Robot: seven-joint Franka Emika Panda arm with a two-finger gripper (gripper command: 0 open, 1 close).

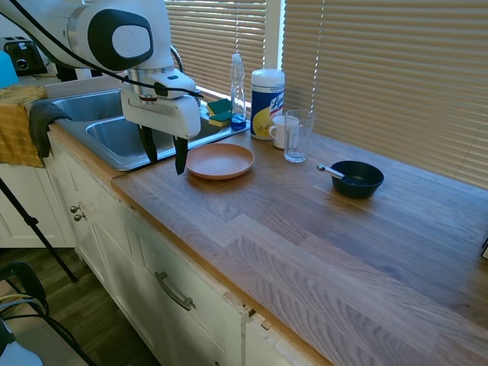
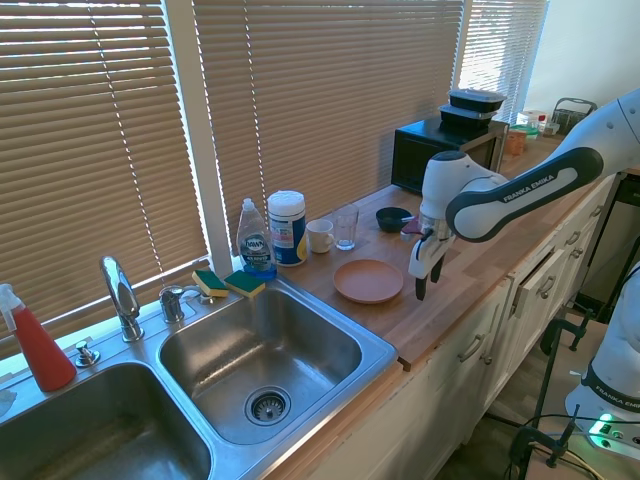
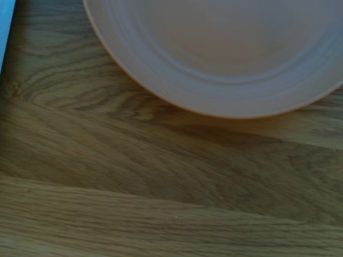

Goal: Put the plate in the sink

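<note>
The salmon-orange plate lies flat on the wooden counter, just right of the sink. The wrist view shows its rim from close by, above bare wood. My gripper hangs a little above the counter beside the plate, on the side toward the counter's front edge. Its two dark fingers point down and stand open with nothing between them. The steel double sink is empty in its near basin, with the chrome faucet behind it.
Behind the plate stand a glass, a white mug, a wipes canister, a dish soap bottle and sponges. A dark blue bowl with a spoon sits further right. A yellow towel hangs over the counter's edge beside the sink.
</note>
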